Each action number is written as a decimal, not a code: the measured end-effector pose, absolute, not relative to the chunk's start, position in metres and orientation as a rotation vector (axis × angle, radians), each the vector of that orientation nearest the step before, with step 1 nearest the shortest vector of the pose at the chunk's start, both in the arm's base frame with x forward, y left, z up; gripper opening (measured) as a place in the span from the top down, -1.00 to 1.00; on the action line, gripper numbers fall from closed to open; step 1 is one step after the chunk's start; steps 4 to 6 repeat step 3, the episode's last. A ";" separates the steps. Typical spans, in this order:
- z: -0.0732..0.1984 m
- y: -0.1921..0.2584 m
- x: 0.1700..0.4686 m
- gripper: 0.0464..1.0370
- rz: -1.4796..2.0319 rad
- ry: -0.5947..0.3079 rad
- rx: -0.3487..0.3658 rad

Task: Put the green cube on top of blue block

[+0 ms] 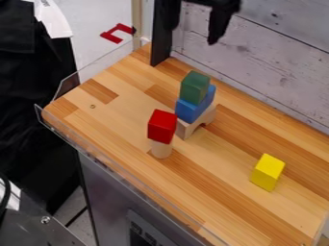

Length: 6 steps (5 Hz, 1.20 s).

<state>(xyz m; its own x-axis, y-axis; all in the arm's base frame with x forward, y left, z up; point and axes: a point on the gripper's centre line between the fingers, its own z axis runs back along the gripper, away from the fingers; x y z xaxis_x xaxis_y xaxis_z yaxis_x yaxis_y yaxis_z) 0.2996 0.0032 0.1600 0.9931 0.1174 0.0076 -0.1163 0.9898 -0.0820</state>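
High at the top edge, above and behind the blocks, the black gripper (191, 34) hangs with its fingers spread apart and nothing between them. The green cube (194, 87) rests on top of the blue block (195, 106), well below the gripper and apart from it. That blue block lies on a natural wood arch (196, 123), which stands on the wooden tabletop.
A red cube (162, 126) sits on a pale wooden cylinder (161, 149), just in front and left of the stack. A yellow block (267, 172) stands at the right. Behind the table is a whitish plank wall (276, 62); a dark upright post rises at the back left.
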 end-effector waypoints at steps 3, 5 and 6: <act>0.130 0.009 0.274 -0.93 0.093 0.070 -0.068; 0.130 0.009 0.274 -0.93 0.093 0.070 -0.068; 0.130 0.009 0.274 -0.93 0.093 0.070 -0.068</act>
